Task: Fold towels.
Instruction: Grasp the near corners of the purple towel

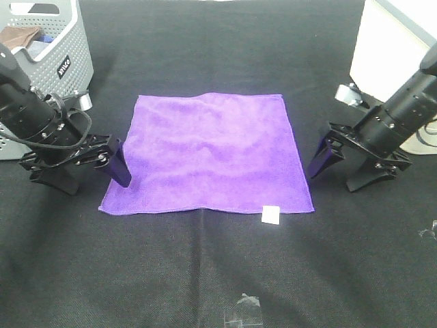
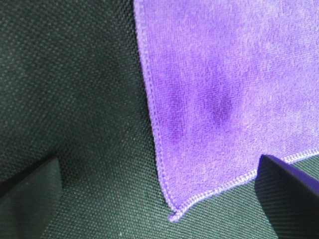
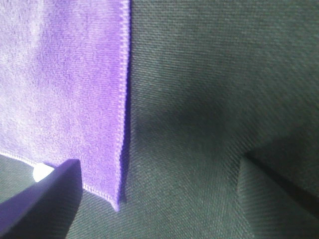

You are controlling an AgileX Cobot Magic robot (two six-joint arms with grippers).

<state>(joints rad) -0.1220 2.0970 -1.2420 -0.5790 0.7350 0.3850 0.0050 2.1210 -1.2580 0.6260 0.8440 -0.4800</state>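
Two grippers stand at the towel's sides, both spread wide and holding nothing. The left gripper is at the towel's left edge, close to the near left corner. Its inner finger reaches over the hem there, and its wrist view shows that corner lying on the table between the fingers. The right gripper stands just beside the right edge, close to the near right corner. Its wrist view shows that corner close to the inner finger, but not whether they touch.

The towel lies spread flat and square on the black table, with only slight ripples, so no fold looks made yet. The step in hand appears to be the approach for the first fold. The next move likely calls for each gripper to pinch its own near corner (thin cloth on a flat surface, so the fingers must get down to the hem), then lift and carry both towards the far edge together.

A white tag sticks out from the near edge by the right corner and might be caught in the pinch. A grey basket holding a brown cloth stands beyond the far left corner, well apart. A white object stands beyond the far right corner. Nothing lies on the towel.
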